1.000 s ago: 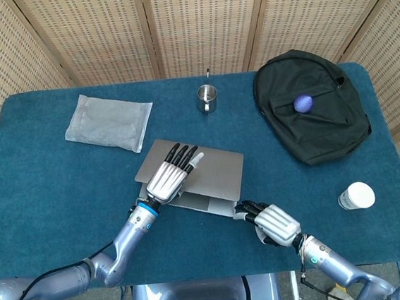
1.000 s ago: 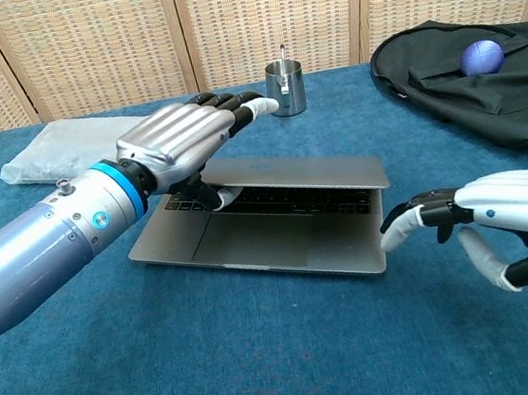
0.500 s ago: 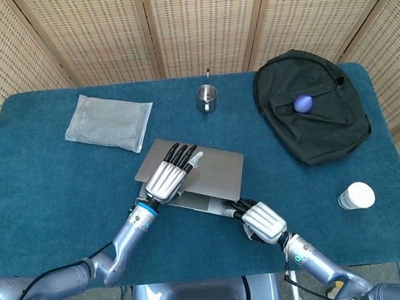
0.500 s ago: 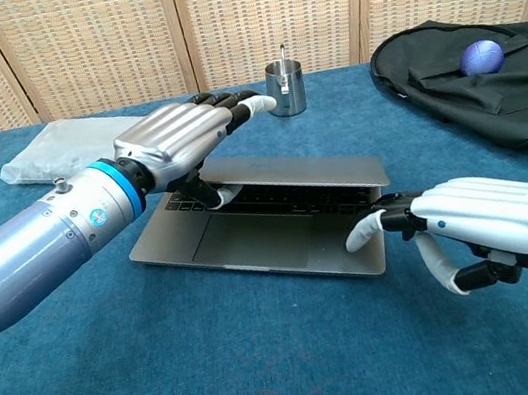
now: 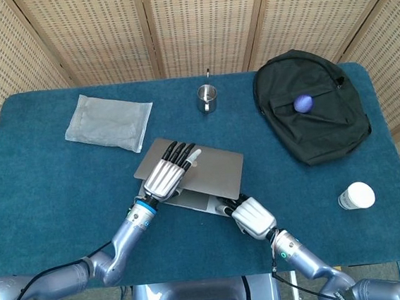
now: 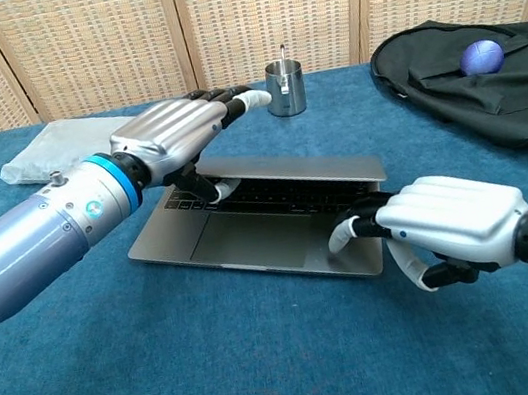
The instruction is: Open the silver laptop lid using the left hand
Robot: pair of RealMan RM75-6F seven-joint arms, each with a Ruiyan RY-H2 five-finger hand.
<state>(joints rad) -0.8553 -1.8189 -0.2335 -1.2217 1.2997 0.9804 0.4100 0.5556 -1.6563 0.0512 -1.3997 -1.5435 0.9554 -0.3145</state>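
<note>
The silver laptop [image 5: 212, 168] lies mid-table with its lid [image 6: 310, 169] raised a little, so the keyboard shows in the gap. My left hand [image 5: 165, 174] holds the lid's left front edge. Its fingers [image 6: 217, 99] lie on top and the thumb is tucked under the edge. In the chest view the left hand [image 6: 168, 137] covers the lid's left part. My right hand [image 5: 252, 217] rests its fingertips on the front right corner of the base [image 6: 251, 240]. The right hand [image 6: 451, 222] holds nothing.
A metal cup [image 5: 208, 97] stands behind the laptop. A black backpack [image 5: 313, 107] with a purple ball [image 5: 302, 103] on it fills the back right. A white pouch [image 5: 109, 123] lies at the back left. A white cup [image 5: 356, 196] stands near the front right edge.
My right hand has moved left, from beside the laptop onto the base's front right corner. My left hand has stayed on the lid, which is raised slightly more.
</note>
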